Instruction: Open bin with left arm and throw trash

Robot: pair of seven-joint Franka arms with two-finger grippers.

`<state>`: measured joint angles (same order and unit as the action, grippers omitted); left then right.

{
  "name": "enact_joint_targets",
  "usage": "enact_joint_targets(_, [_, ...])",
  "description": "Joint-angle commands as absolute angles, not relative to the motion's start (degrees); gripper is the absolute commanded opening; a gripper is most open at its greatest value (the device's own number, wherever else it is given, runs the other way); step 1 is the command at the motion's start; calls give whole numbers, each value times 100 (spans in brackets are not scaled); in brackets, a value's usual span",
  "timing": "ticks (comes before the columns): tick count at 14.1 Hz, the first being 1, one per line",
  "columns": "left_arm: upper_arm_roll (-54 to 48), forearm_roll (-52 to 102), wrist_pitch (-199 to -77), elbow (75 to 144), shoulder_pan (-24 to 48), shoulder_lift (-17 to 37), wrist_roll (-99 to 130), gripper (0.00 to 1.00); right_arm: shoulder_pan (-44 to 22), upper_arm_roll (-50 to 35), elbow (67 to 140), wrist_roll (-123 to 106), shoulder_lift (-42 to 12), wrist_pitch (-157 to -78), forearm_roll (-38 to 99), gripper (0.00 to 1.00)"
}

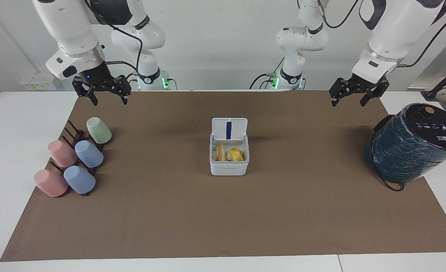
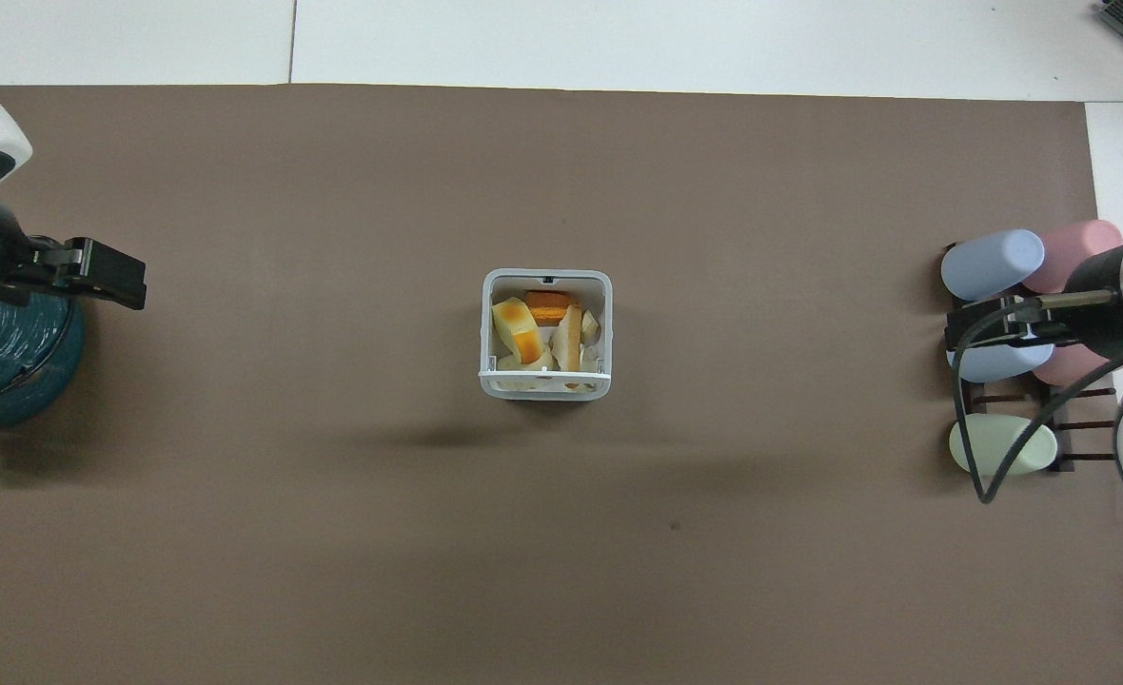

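**Bin open and loaded; both arms being held clear**

Nearest the robots, the right end effector is being held high over the mat's edge at the right arm's end, above the cup rack; its fingers are spread wide and nothing is gripped. The left end effector is being held over the mat beside the dark teal cylinder, also wide and empty. Farther out, at mid-worktop, the bin is standing with its lid raised upright, and the trash is lying inside it. The task is judged essentially done. Any retreat is best made upward and away from the bin, so the lid is not being knocked.
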<state>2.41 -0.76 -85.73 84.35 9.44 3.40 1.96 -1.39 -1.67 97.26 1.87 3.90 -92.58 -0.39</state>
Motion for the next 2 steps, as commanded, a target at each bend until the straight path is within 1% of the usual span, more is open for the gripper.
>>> enact_joint_targets(1, [237, -105, -8692, 8657, 923, 149, 211, 100, -132, -158, 9861, 79, 527, -9255, -26, 100])
enact_joint_targets(2, [237, -97, -8692, 8657, 923, 149, 211, 100, -123, -158, 9861, 97, 527, -9255, -26, 100])
